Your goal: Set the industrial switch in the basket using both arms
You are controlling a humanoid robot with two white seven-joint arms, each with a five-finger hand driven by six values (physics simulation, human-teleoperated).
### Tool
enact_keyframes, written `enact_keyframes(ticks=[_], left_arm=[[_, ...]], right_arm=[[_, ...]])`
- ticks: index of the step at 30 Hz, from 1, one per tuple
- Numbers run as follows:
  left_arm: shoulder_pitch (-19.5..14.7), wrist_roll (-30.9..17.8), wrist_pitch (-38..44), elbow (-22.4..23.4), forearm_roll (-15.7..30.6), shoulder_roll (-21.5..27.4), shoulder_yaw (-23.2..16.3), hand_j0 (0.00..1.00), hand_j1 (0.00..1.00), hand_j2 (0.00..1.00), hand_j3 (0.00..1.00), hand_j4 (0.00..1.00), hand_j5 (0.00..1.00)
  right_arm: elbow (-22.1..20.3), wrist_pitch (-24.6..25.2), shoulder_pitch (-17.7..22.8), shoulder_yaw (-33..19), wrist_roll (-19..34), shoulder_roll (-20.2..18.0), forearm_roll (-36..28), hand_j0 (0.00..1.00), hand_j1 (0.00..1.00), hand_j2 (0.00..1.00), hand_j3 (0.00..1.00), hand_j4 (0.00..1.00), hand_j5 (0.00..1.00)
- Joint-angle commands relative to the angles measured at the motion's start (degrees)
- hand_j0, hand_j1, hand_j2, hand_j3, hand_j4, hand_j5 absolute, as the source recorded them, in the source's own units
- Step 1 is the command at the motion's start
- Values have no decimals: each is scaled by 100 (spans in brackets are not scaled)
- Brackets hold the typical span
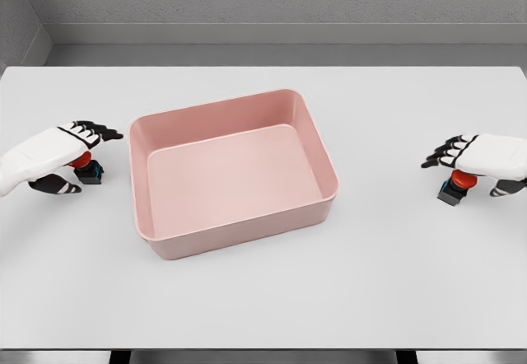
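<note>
The pink basket (233, 170) fills the frame's centre, its raised walls the only barrier on the white table (263, 298). Bare tabletop runs between it and each hand, left (49, 156) and right (486, 156), and across the foreground.

No readable text, labels, brands, numbers or signs anywhere in frame. Pink basket (233, 171) at centre: plain walls, unmarked. White desk (395, 282): bare surface, no print visible.

Bright, even, diffuse light fills the clean, sharp render. Only faint soft shadows hug the pink basket (233, 169). No glare, blur or edge distortion.
</note>
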Motion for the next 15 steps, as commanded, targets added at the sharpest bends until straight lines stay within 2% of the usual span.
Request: enact_keyframes(ticks=[1, 4, 5, 7, 9, 10, 11, 15], left_arm=[[0, 0, 11, 124, 16, -15, 1, 100, 100, 100, 100, 100, 100], [0, 0, 29, 133, -1, -23, -8, 98, 98, 98, 98, 98, 98], [0, 0, 29, 150, -1, -58, -8, 93, 93, 93, 93, 93, 93], [-9, -9, 29, 203, -10, -94, -8, 76, 76, 76, 76, 76, 76], [-9, 0, 29, 203, -1, -94, -16, 67, 67, 67, 67, 67, 67], [-9, 0, 29, 203, -1, -94, -17, 58, 58, 58, 58, 58, 58], [-9, 0, 29, 203, -10, -85, -17, 52, 52, 52, 52, 52, 52], [-18, 9, 20, 203, 34, -85, -8, 48, 48, 48, 48, 48, 48]], right_arm=[[-119, 11, 0, 1, -12, -4, -30, 100, 100, 100, 100, 100, 100], [-207, 11, 70, 9, -12, 13, -30, 100, 100, 100, 100, 100, 100], [-207, 11, 70, 9, -12, 22, -30, 100, 100, 100, 100, 100, 100], [-207, 11, 70, 9, -12, 22, -21, 100, 100, 100, 100, 100, 100], [-207, 11, 70, 9, -12, 13, -21, 100, 100, 100, 100, 100, 100], [-207, 11, 70, 9, -12, 4, -30, 100, 100, 100, 100, 100, 100], [-207, 11, 70, 18, -12, -4, -21, 100, 100, 100, 100, 100, 100], [-242, 11, 132, 27, -12, -4, -21, 100, 100, 100, 100, 100, 100]])
